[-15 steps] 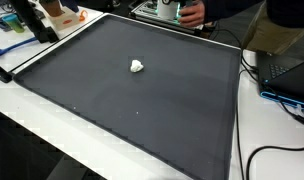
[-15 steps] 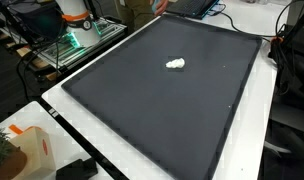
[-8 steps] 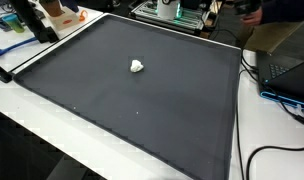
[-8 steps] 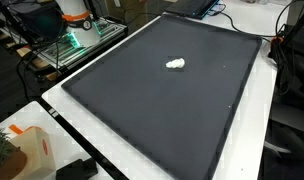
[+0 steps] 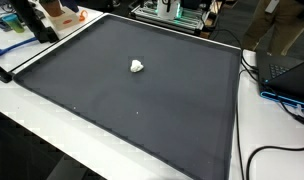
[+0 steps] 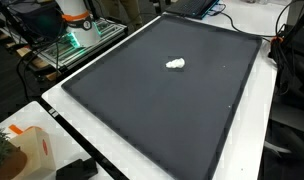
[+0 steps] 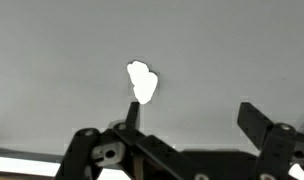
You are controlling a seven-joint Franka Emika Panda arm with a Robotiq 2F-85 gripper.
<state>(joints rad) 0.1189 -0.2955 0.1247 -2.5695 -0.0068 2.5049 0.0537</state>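
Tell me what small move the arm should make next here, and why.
Probably a short sideways shift to centre the white lump between the jaws. In the wrist view they stand open, but the lump lies in line with one finger, not the gap. It sits alone on the dark mat, so nothing blocks that.

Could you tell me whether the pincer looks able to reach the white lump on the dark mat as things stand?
Probably yes: the pincer stands open over the mat, and the white lump lies alone with nothing near it, though it sits off towards one finger rather than between them.
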